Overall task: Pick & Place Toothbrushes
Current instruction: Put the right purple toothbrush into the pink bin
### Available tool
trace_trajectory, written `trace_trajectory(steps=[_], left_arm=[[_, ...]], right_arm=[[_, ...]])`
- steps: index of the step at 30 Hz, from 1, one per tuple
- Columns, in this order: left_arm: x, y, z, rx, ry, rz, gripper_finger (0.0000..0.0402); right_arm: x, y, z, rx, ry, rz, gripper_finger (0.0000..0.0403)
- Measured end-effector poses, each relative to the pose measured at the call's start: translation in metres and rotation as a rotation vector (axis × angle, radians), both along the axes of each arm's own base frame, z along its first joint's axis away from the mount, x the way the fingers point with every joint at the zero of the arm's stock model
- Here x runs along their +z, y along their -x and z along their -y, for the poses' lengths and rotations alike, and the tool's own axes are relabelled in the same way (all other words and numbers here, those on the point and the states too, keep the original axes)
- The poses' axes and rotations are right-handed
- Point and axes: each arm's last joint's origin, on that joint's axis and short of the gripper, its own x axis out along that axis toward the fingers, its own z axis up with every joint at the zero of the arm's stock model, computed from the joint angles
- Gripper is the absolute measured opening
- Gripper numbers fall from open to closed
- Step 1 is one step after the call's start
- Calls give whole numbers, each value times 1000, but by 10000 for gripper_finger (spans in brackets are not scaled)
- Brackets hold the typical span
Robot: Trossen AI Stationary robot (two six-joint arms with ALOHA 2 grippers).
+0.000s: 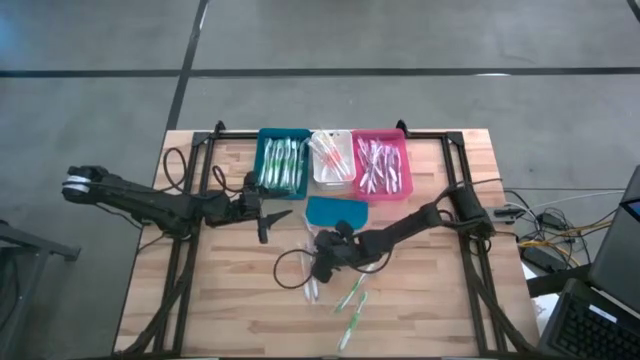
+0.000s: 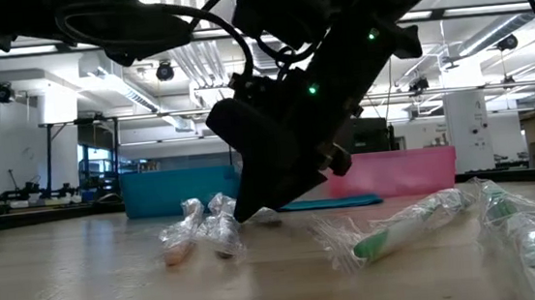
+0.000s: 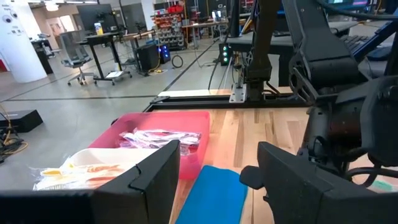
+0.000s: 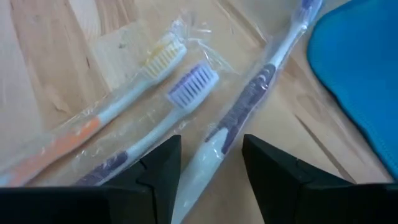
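Several plastic-wrapped toothbrushes lie flat on the wooden table (image 1: 230, 310) near its middle: an orange-handled one (image 4: 93, 124), one with purple bristles (image 4: 186, 93) and a purple-handled one (image 4: 249, 99). Green-accented ones (image 1: 352, 298) lie nearer the front edge. My right gripper (image 4: 211, 168) slants down over them, open, with the purple-handled brush's handle showing between its fingers; no touch shows. In the low view its fingertips (image 2: 245, 208) hang just above the table beside the wrapped brushes (image 2: 206, 228). My left gripper (image 1: 275, 215) waits open at the left, pointing level.
At the far edge stand a teal bin (image 1: 283, 163), a white bin (image 1: 331, 157) and a pink bin (image 1: 381, 165), each holding toothbrushes. A flat teal lid-like piece (image 1: 336, 211) lies in front of them, just beyond my right gripper. Black cables loop near the brushes.
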Motion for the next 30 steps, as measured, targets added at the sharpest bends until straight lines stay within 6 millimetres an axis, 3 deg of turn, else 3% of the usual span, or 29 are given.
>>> trace_trajectory(steps=[8, 23, 30], left_arm=[[-1, 0, 0, 0, -1, -5, 220], [-1, 0, 0, 0, 3, -4, 220], [-1, 0, 0, 0, 3, -4, 220]], right_arm=[[-4, 1, -1, -10, -1, -13, 151], [-5, 2, -1, -12, 0, -22, 21], [-3, 2, -1, 1, 9, -28, 22]])
